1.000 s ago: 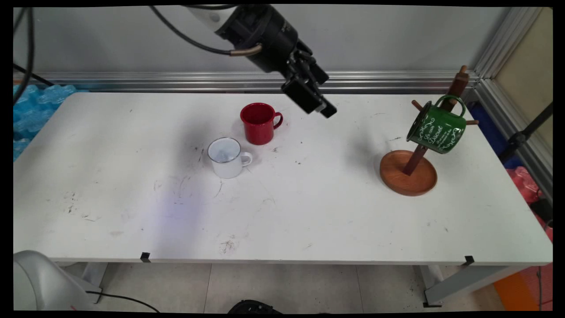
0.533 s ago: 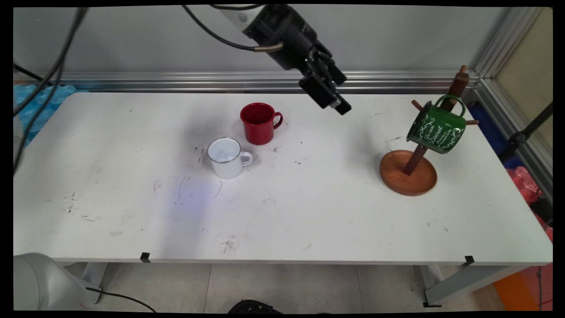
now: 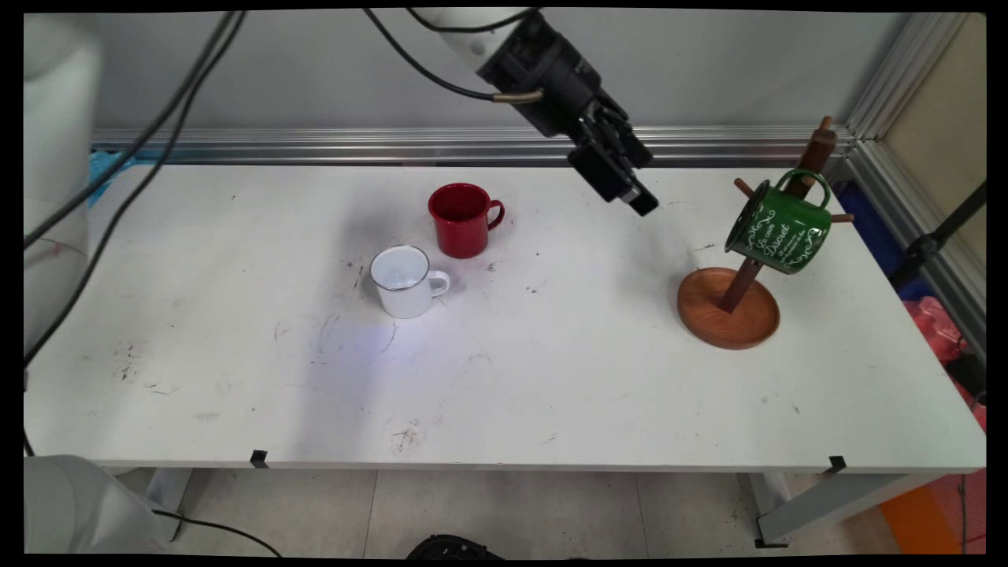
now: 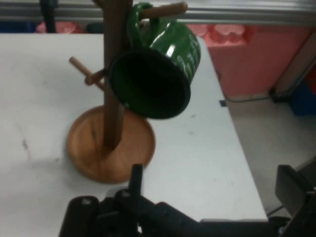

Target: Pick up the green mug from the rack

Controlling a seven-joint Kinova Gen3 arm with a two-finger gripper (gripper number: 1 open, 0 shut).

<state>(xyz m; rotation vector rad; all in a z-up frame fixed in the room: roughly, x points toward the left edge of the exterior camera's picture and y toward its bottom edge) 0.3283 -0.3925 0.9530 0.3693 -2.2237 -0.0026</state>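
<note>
Green enamel mug point(image 3: 780, 227) with white lettering hangs by its handle from a peg of the dark wooden mug tree point(image 3: 787, 213), tilted, mouth facing left and slightly up in the main view. In the hand view the same green mug point(image 4: 158, 74) shows its dark open mouth toward the camera, handle looped over an upper peg. Mug tree post leans and stands in a round brown wooden base dish point(image 3: 728, 311) on the right part of the white table point(image 3: 551, 378). Other pegs stick out bare on both sides of the post.

Black two-finger gripper point(image 3: 634, 197) hangs in the air above the far middle-right of the table, angled down and to the right, pointing toward the mug tree. It is apart from the mug tree and touches nothing. Jaws stand apart with nothing between them; in the hand view one finger point(image 4: 136, 180) rises left of centre and the other point(image 4: 294, 190) at the right edge.

Red enamel mug point(image 3: 461, 220) stands upright left of the gripper, handle to the right. White enamel mug point(image 3: 404, 281) with dark rim stands upright just in front-left of the red one, close but apart, handle to the right.
</note>
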